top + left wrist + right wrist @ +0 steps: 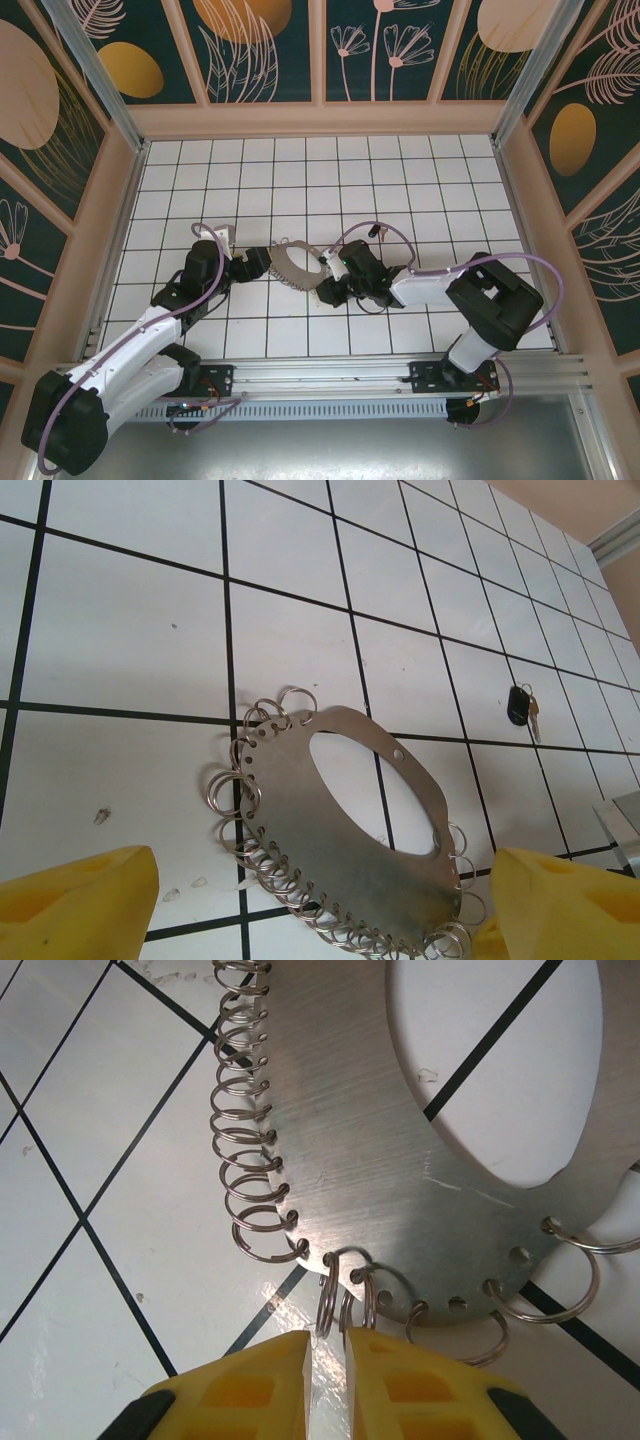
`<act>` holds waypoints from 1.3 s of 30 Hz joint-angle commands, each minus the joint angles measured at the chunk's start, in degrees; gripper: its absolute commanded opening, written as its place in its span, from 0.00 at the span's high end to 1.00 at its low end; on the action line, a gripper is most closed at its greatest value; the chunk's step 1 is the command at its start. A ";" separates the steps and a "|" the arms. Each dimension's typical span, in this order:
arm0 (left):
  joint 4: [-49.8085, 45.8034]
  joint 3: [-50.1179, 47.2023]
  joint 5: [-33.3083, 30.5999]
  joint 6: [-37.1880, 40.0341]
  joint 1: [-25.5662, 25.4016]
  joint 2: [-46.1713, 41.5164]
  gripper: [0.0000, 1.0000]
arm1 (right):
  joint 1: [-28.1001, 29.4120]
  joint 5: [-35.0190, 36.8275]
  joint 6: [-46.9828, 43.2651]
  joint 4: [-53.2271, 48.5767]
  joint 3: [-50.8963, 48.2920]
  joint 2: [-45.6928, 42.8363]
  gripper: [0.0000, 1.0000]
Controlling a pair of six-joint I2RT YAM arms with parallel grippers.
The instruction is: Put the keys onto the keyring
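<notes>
The keyring (293,262) lies on the white tiled table (400,180), near the middle, between the two arms. It is a flat silvery plate with a large oval hole, its edge drilled with small holes that carry a row of split rings. In the left wrist view the keyring (340,825) sits just ahead of the left gripper (320,910), whose yellow fingers (75,900) stand far apart at the bottom corners, one on either side of the plate's near end and touching nothing that can be seen. The keys (522,706), a small dark fob with a pale blade, rest on a tile beyond the plate, well apart from it and from both grippers. From above, the left gripper (262,262) meets the plate's left edge and the right gripper (322,288) its lower right edge. In the right wrist view the keyring (400,1150) is close up, a tight rank of rings running along its left rim. The right gripper (328,1380) has its yellow fingers (240,1395) pressed almost together, leaving a thin slit; the lower edge of one split ring (324,1310) runs into the mouth of that slit, but the jaws are not yet closed on that ring. A second ring beside it dips behind the other finger's top.
</notes>
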 commanded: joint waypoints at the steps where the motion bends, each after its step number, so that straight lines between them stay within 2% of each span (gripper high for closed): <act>1: 1.47 1.14 0.83 1.07 0.37 -0.69 0.14 | -0.57 -1.04 0.87 0.45 0.63 1.08 0.84; 8: 1.42 1.40 0.96 1.18 0.30 -0.34 0.15 | -0.87 -0.65 0.83 -0.86 1.00 -0.17 0.83; 10: 1.47 1.39 0.99 1.18 0.32 -0.25 0.15 | -0.18 1.03 -0.08 -3.59 2.46 -0.84 0.77; 15: 1.68 1.23 1.20 1.05 0.33 0.00 0.14 | 1.71 3.16 -2.21 -8.91 6.25 -1.43 0.72; 21: 1.47 1.12 1.11 1.15 0.32 -0.37 0.15 | 2.64 4.68 -2.54 -11.40 9.19 -0.07 0.71; 39: 1.38 0.87 0.83 1.53 0.33 -0.98 0.15 | 3.09 2.82 -0.47 -14.20 11.72 3.70 0.75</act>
